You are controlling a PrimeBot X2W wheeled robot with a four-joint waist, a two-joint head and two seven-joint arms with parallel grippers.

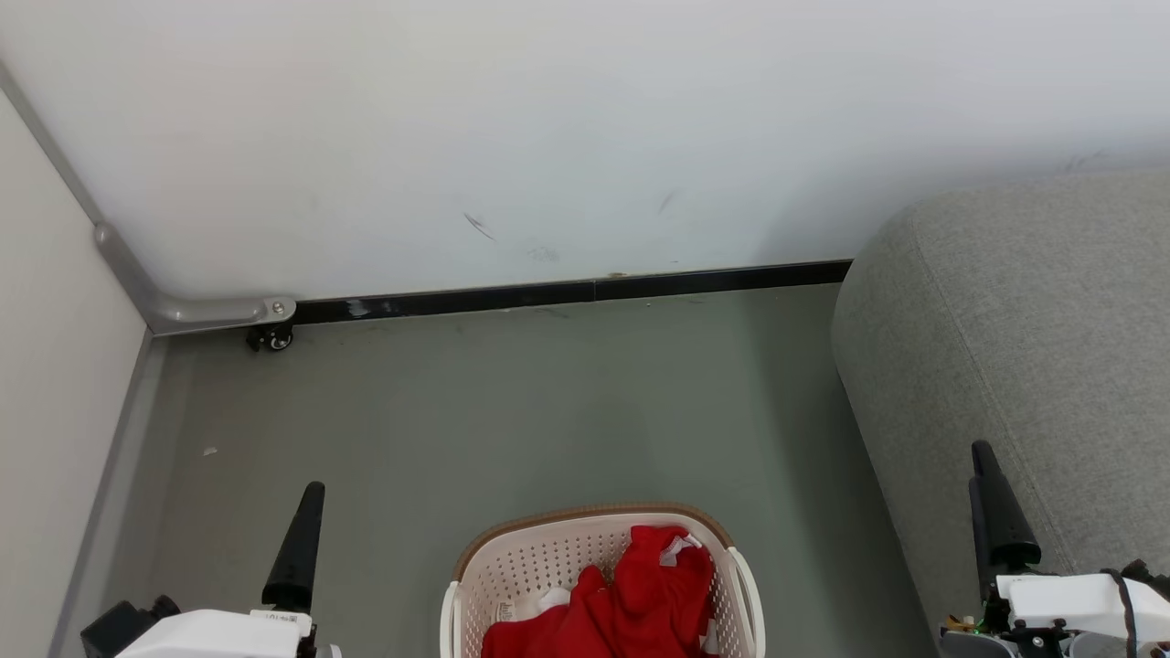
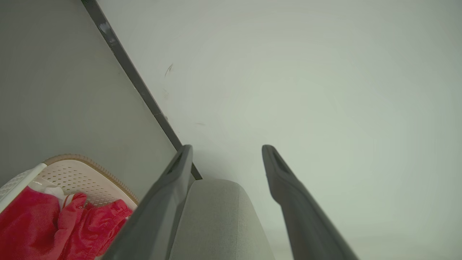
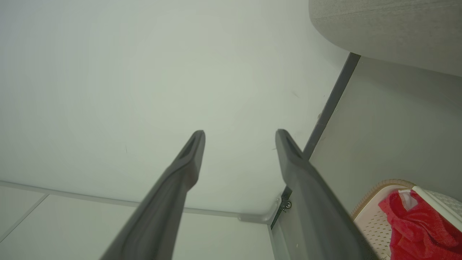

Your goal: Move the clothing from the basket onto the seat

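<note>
Red clothing (image 1: 631, 594) with white trim lies heaped in the cream basket (image 1: 530, 557) on the floor at the bottom centre of the head view. The grey seat (image 1: 1024, 347) stands to the basket's right. My left gripper (image 1: 306, 525) is low at the left, away from the basket; in its wrist view the left gripper (image 2: 227, 150) is open and holds nothing, with the clothing (image 2: 54, 224), the basket (image 2: 79, 173) and the seat (image 2: 216, 220) below. My right gripper (image 1: 992, 493) hovers by the seat's front edge; the right gripper (image 3: 240, 135) is open and unloaded, with the clothing (image 3: 415, 224) at the lower right.
A white wall (image 1: 548, 137) with a black baseboard (image 1: 567, 292) closes the far side. A grey partition foot with a small castor (image 1: 270, 336) sits in the left corner. Grey-green floor (image 1: 503, 411) stretches between basket and wall.
</note>
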